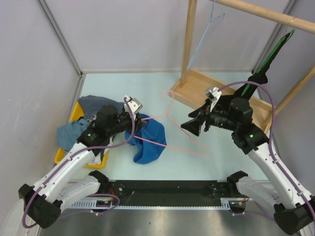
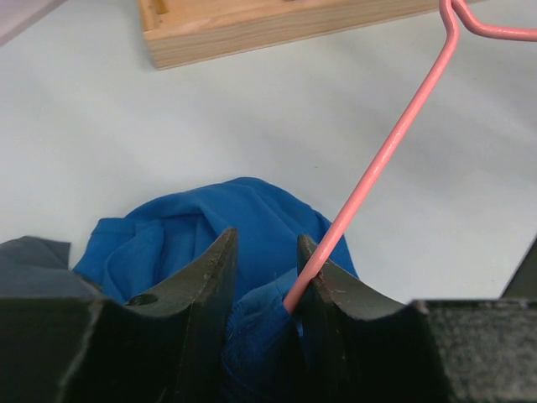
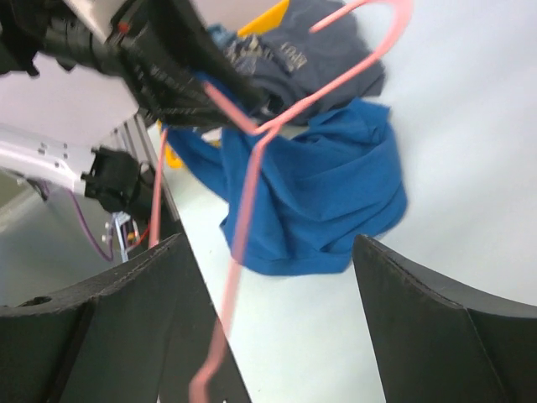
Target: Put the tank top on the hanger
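Overhead, I see the tank top [image 1: 149,142] as a crumpled blue heap on the pale table [image 1: 118,86], left of centre. Its upper end is lifted into my left gripper [image 2: 265,239] and the rest trails from there toward the near edge, so its long axis runs roughly far to near.

In the left wrist view those fingers stand narrow, closed on a wad of blue fabric that fills the gap between them. The pink wire of the hanger [image 3: 248,193] enters the same gap, pressed along the inner face of the right-hand finger.

The hanger spreads rightward from that grip. Its long bottom bar shows across the fabric and slants right and toward the near edge, ending in a corner on the near side of my right gripper [image 3: 268,243]. Its hook points the other way, toward the far side, with the curved tip just beside the corner of the wooden rack base [image 1: 194,83].

My right gripper's fingers stand wide apart and hold nothing. In its wrist view the wire passes close by one finger, and I cannot tell whether they touch.

A yellow bin [image 1: 63,156] holding a dark grey shirt [image 1: 93,103] sits at the table's left edge.
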`<control>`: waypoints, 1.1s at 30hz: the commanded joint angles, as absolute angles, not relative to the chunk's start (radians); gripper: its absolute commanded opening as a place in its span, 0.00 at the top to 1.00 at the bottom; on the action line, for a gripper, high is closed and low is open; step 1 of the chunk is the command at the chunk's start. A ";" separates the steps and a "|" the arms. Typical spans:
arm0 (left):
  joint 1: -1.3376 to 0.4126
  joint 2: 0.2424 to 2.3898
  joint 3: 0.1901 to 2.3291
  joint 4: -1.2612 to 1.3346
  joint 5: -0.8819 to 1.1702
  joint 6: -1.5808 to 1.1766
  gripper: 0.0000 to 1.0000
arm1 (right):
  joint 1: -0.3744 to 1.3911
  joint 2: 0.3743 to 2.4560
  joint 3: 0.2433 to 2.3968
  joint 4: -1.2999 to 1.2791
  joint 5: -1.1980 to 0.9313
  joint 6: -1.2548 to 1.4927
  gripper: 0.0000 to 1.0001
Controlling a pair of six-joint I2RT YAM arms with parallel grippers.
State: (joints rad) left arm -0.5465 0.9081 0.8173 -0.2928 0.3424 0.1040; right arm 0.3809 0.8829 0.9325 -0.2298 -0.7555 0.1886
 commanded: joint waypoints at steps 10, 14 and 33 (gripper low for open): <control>-0.604 0.907 0.815 -0.184 -0.149 0.045 1.00 | 0.710 0.821 1.086 -0.420 -0.005 0.201 0.18; -0.604 0.930 0.865 -0.170 -0.256 0.026 1.00 | 0.779 0.804 1.078 -0.462 0.074 0.248 0.18; -0.604 0.950 0.881 -0.176 -0.357 0.025 1.00 | 1.327 1.199 0.703 0.271 0.179 0.768 0.35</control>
State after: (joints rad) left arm -0.5983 0.9901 0.8719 -0.2218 -0.3317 0.0422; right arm 1.2652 1.1091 0.7036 -0.0128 0.0731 0.6376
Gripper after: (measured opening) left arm 0.379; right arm 0.648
